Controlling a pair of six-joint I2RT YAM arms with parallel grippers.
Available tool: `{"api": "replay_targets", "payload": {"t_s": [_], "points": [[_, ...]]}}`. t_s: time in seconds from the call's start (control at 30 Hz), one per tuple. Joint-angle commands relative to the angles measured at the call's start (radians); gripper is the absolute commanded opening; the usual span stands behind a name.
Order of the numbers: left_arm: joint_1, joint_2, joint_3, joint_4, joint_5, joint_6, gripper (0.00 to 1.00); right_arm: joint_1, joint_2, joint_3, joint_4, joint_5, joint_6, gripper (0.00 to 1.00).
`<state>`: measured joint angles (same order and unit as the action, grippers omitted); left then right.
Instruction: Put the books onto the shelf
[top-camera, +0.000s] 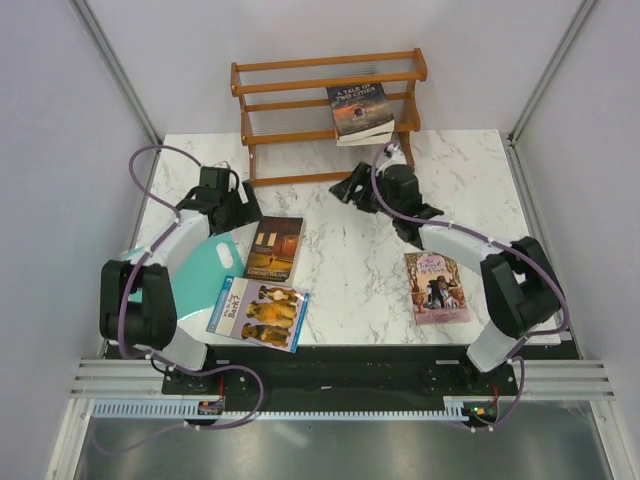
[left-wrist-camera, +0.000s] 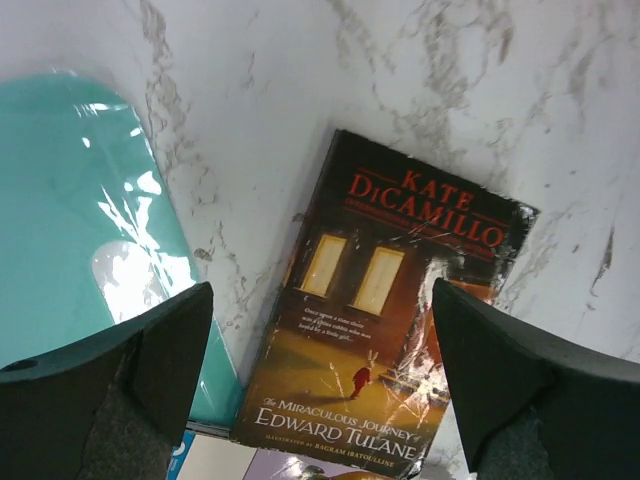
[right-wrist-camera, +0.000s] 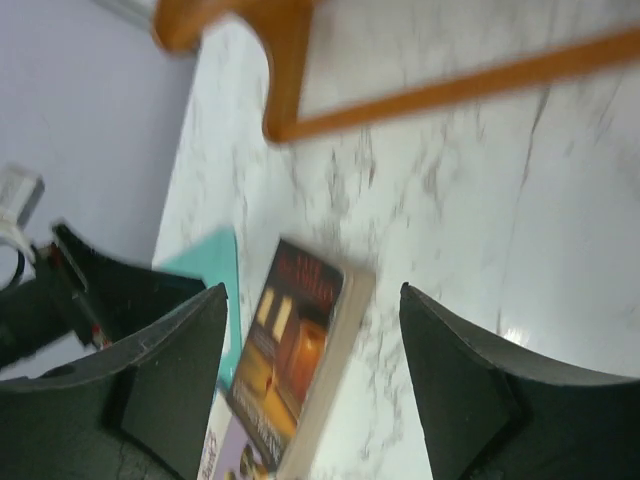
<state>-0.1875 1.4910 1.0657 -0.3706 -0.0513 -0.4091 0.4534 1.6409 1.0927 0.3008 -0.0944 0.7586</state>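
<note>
One brown-orange book (left-wrist-camera: 390, 340) — flat, just beneath the left gripper (left-wrist-camera: 318, 300)

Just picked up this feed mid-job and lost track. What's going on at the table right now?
Two arms are putting books on the shelf. A Tale of Two Cities already sits at its right end. The left gripper and right gripper are both open and empty, facing the brown-orange book lying on the table. The dogs book and pink book lie flat nearer the arm bases.
</note>
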Motion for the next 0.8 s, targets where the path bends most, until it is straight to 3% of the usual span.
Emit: {"api": "replay_targets", "payload": {"t_s": [0.0, 0.13, 0.57, 0.67, 0.7, 0.77], "points": [[0.066, 0.107, -0.013, -0.074, 0.237, -0.071, 0.96, 0.077, 0.112, -0.094, 0.024, -0.145, 0.096, 0.77], [0.072, 0.237, 0.002, -0.068, 0.393, -0.131, 0.94, 0.157, 0.204, -0.123, 0.078, -0.208, 0.194, 0.77], [0.069, 0.314, -0.078, 0.027, 0.498, -0.145, 0.93, 0.283, 0.453, 0.025, 0.222, -0.272, 0.32, 0.77], [0.062, 0.304, -0.11, 0.053, 0.53, -0.143, 0.93, 0.301, 0.462, 0.035, 0.267, -0.281, 0.343, 0.67], [0.06, 0.292, -0.116, 0.058, 0.531, -0.143, 0.93, 0.303, 0.462, 0.032, 0.287, -0.283, 0.344, 0.53], [0.059, 0.285, -0.13, 0.059, 0.531, -0.137, 0.93, 0.303, 0.45, 0.026, 0.287, -0.277, 0.341, 0.34]]}}
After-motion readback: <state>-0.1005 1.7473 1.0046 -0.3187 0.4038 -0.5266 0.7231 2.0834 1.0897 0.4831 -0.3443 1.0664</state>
